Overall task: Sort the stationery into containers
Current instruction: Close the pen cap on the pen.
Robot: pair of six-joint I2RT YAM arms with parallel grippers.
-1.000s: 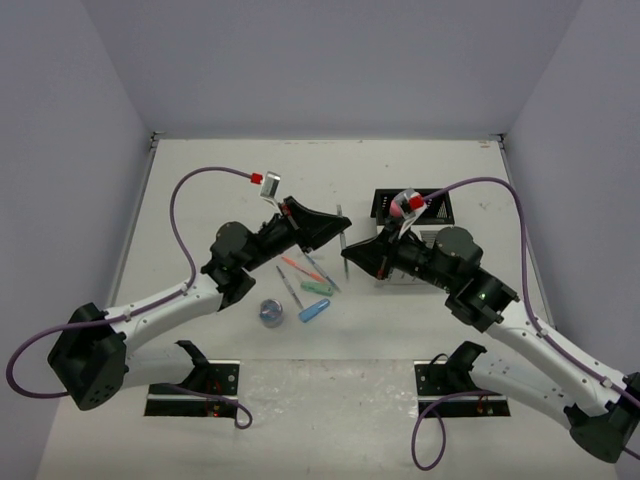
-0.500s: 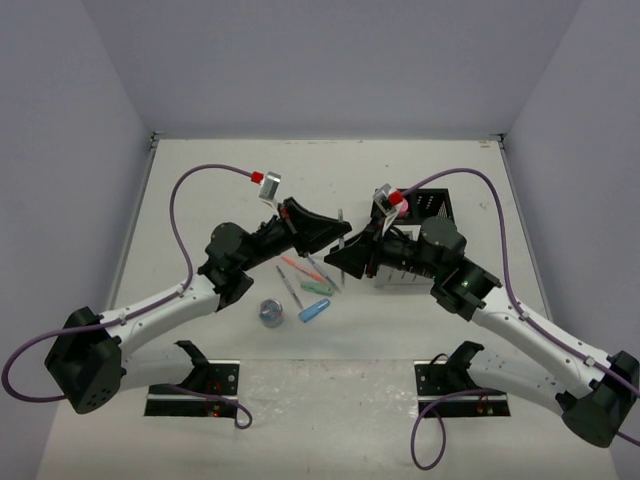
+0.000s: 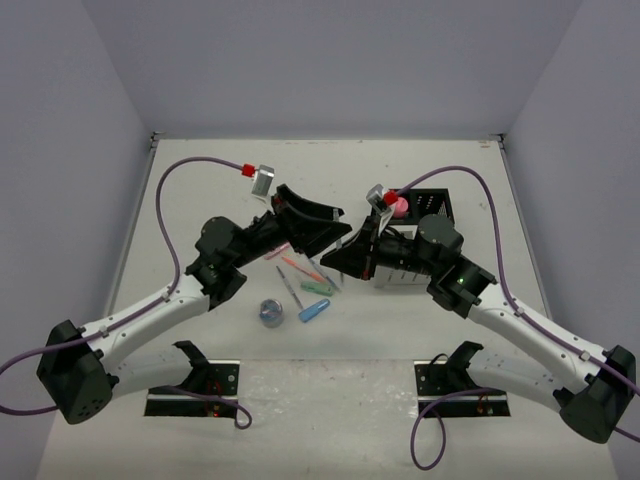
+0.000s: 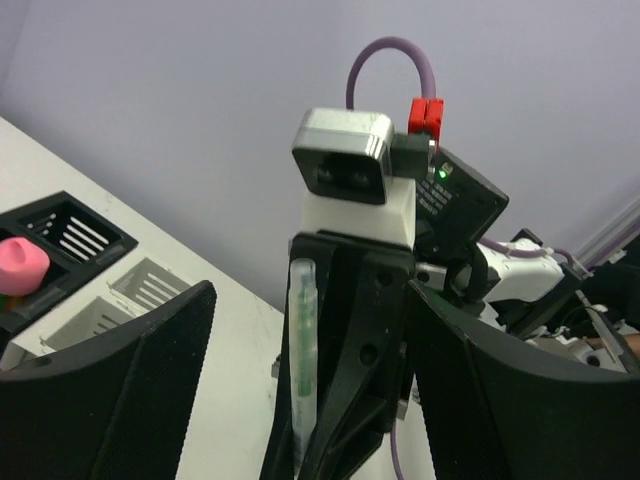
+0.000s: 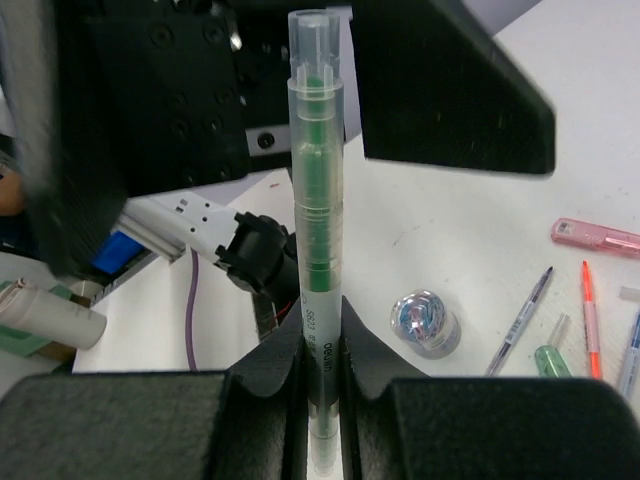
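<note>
- Top view: over the last second the right tool point(image 3: 345, 258) has moved only a little, close beside the left tool point(image 3: 335, 225) above the white worktop point(image 3: 200, 190), and the left arm has drawn its elbow back. I judge this to be a handover that moves one item towards the containers. Lying loose below are one round blue-grey roll point(image 3: 270, 312), one short blue capsule point(image 3: 313, 311), one short mint capsule point(image 3: 318, 288) and three thin coloured pens point(image 3: 295, 267).
- Left wrist view: the left tool's two fingers stand wide apart and grip nothing. Between them a clear plastic-barrelled green pen point(image 4: 302, 370) stands upright in the right tool. Beyond are two containers: one black perforated organiser box point(image 4: 70, 235) with one pink piece point(image 4: 22, 262) in a compartment, and one white slotted organiser box point(image 4: 150, 285) just beside it.
- Right wrist view: the right tool is clamped on the green pen's lower barrel. One pink marker point(image 5: 595, 236) also lies on the worktop.
</note>
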